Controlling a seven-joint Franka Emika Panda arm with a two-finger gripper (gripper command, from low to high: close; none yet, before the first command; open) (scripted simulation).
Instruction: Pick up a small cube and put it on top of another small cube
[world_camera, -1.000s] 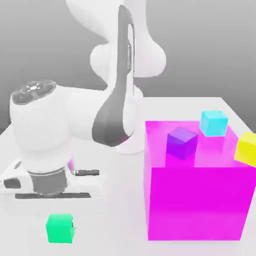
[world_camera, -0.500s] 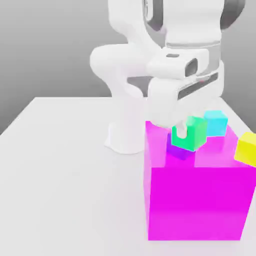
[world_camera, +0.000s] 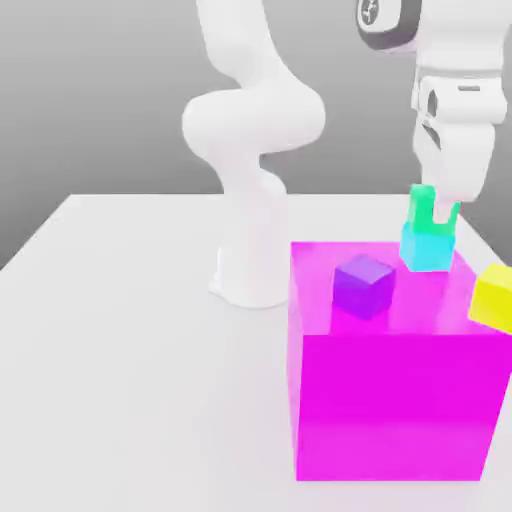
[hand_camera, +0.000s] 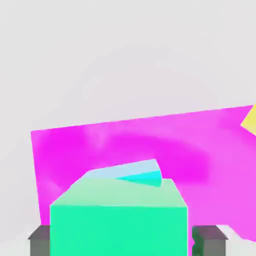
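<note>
The small green cube (world_camera: 420, 200) rests on top of the small cyan cube (world_camera: 428, 250), which stands at the back of the big magenta block (world_camera: 395, 400). My gripper (world_camera: 435, 212) comes down from above with a finger on either side of the green cube. In the hand view the green cube (hand_camera: 119, 220) sits between the grey fingertips (hand_camera: 210, 240), and a thin gap shows beside one of them, so the gripper (hand_camera: 120, 240) is open. Just beyond it a strip of the cyan cube (hand_camera: 145, 175) peeks out over the magenta block (hand_camera: 100, 145).
A purple cube (world_camera: 364, 285) sits on the magenta block near its middle. A yellow cube (world_camera: 494, 295) lies at the block's edge on the exterior view's right. The arm's white base (world_camera: 250, 270) stands behind on the white table (world_camera: 130, 350).
The green cube was lifted from the table at the front left, carried over the magenta block past the purple cube, and set on the cyan cube. The fingers have parted.
</note>
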